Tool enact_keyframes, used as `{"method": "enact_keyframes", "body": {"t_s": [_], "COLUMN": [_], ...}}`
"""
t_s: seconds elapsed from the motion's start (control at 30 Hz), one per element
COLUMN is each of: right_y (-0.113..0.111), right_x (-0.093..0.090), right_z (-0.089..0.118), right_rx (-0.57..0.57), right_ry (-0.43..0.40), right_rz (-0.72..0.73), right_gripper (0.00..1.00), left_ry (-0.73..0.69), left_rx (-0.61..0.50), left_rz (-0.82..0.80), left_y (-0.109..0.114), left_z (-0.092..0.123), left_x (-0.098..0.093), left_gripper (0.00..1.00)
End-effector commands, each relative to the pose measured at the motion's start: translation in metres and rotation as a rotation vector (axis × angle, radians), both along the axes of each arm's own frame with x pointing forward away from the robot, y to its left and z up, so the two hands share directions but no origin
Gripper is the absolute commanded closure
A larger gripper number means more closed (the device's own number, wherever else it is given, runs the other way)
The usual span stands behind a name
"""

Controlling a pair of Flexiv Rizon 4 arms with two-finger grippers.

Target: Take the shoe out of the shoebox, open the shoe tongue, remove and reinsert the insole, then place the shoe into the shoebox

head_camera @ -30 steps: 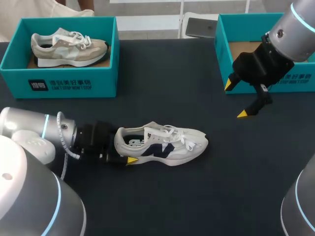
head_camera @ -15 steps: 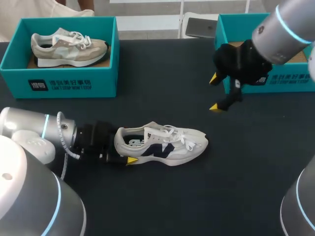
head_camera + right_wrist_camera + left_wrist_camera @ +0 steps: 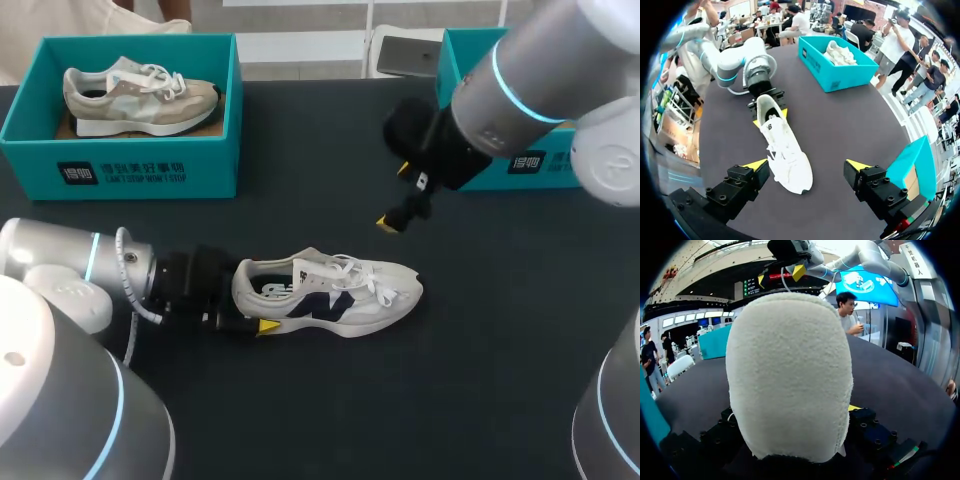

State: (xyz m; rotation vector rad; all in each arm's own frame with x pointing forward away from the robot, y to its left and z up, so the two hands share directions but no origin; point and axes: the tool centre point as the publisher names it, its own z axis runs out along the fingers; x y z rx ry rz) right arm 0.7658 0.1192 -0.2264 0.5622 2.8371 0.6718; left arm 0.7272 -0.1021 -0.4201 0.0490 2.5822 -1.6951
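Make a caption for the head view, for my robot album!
Left gripper clamps the heel of the white shoe on the dark table while the open right gripper hovers nearby.

My left arm [image 3: 90, 265] lies low along the near left of the table [image 3: 300, 400], with its wrist level and pointing right. The left gripper [image 3: 250, 305] is clamped on the heel of the shoe [image 3: 340, 295], one yellow tip on each side. My right arm [image 3: 520, 90] comes in from the far right and slopes down toward the middle. The right gripper [image 3: 396, 197] hangs above the table with its fingers spread wide apart.
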Motion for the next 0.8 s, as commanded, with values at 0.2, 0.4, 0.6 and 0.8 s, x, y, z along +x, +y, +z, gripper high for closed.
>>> {"method": "enact_keyframes", "body": {"t_s": [0.2, 0.4, 0.6, 0.8], "right_y": [0.011, 0.022, 0.041, 0.068], "right_x": [0.021, 0.016, 0.003, -0.008], "right_z": [-0.003, -0.002, 0.0, -0.012], "right_rx": [0.031, 0.028, 0.008, -0.07], "right_ry": [0.004, 0.04, 0.056, 0.069], "right_rz": [-0.379, -0.589, -0.665, -0.793], "right_gripper": [0.0, 0.0, 0.0, 0.0], "left_ry": [0.0, 0.0, 0.0, 0.0], "left_rx": [0.001, 0.001, 0.001, 0.001], "left_rz": [0.0, 0.0, 0.0, 0.0], "left_y": [-0.001, -0.001, -0.001, -0.001], "left_z": [-0.003, -0.003, -0.003, -0.003], "left_x": [-0.001, -0.001, -0.001, -0.001], "left_gripper": [1.0, 1.0, 1.0, 1.0]}}
